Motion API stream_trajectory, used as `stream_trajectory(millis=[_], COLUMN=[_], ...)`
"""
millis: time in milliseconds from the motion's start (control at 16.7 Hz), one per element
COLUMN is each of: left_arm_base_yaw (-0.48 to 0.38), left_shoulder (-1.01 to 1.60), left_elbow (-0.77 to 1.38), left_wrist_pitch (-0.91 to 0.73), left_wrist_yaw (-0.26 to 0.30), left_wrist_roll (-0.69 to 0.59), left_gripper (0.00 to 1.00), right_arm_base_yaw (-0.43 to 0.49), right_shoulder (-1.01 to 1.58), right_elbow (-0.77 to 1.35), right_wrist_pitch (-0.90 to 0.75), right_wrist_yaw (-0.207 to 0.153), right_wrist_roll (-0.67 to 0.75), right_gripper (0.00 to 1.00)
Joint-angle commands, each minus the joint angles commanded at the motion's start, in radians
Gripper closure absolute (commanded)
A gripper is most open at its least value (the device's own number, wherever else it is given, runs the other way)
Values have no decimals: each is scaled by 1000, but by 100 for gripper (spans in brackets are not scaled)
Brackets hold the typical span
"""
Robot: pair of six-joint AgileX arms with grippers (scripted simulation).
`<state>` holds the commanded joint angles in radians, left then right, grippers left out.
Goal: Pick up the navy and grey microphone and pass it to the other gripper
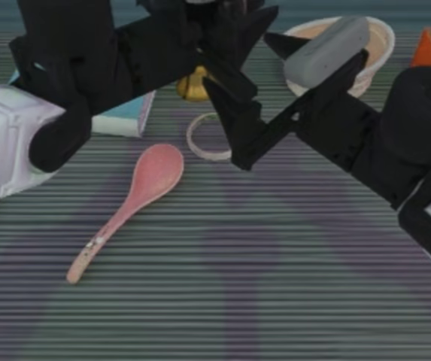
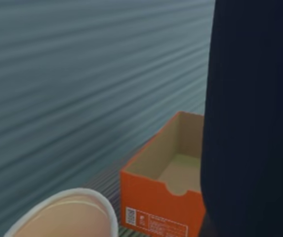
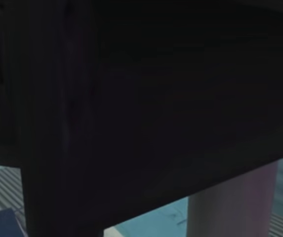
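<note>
The striped bench carries everything, and our two arms meet above its far middle. Our left arm reaches in from the left and our right arm slants up from the right edge. Their black ends crowd together over the gold bell and the white ring.

Our right claw is closed down narrow on the navy and grey microphone. One black finger lies along each side of the grey handle. The handle hangs tilted in the air above the rim of the cream bowl, clear of the bench. We cannot see its navy head from above. The right wrist view is mostly dark, with a pale grey cylinder at its edge.

Our left claw sits just beside the microphone's lower end. We cannot tell how far it is open or whether it touches. Its wrist view shows a dark mass up close, and farther off the open orange box beside the bowl.

On the bench nearer the left lies a pink spoon, well apart from both claws.
</note>
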<state>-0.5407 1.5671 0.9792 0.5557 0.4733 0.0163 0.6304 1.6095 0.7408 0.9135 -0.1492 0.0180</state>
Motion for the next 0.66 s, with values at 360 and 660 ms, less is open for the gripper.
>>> stream_trajectory(millis=[360,660], left_arm_base_yaw=[88,162], left_shoulder=[-44,-83], left_elbow=[-43,-78], left_wrist_pitch=[-7,-11], left_wrist_yaw=[77,141], left_wrist_roll=[-7,6], left_gripper=[100,100], right_arm_base_yaw=[-21,-34], right_shoulder=[-153,-274], right_elbow=[-141,-254], right_wrist_pitch=[-14,-19], right_wrist_yaw=[-25,-48], right_wrist_roll=[0,2], right_gripper=[0,0])
